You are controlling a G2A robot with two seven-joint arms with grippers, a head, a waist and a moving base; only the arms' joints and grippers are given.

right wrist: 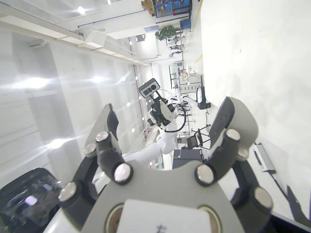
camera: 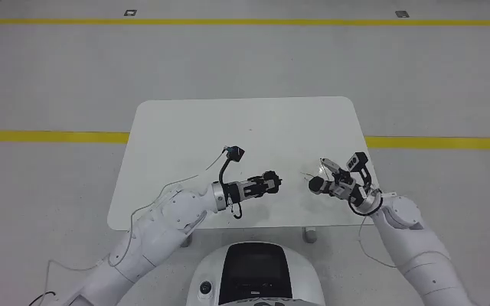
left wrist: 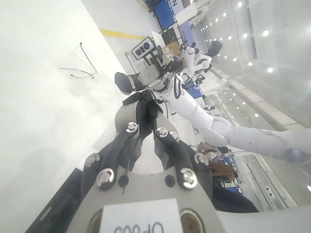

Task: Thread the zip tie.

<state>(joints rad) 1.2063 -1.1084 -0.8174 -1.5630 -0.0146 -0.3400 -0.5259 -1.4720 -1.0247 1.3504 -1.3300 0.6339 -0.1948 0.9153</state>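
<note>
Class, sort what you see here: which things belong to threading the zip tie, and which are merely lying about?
Belongs to the job:
left gripper, shut
right gripper, open
thin dark strands on a white surface, apparently zip ties

Just lying about:
white table
yellow floor lines

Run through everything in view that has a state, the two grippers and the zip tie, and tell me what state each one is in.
Left gripper: shut.
Zip tie: apparently among the thin dark strands lying on the table; whether it is threaded cannot be told.
Right gripper: open, nothing between its fingers, facing the left gripper.
</note>
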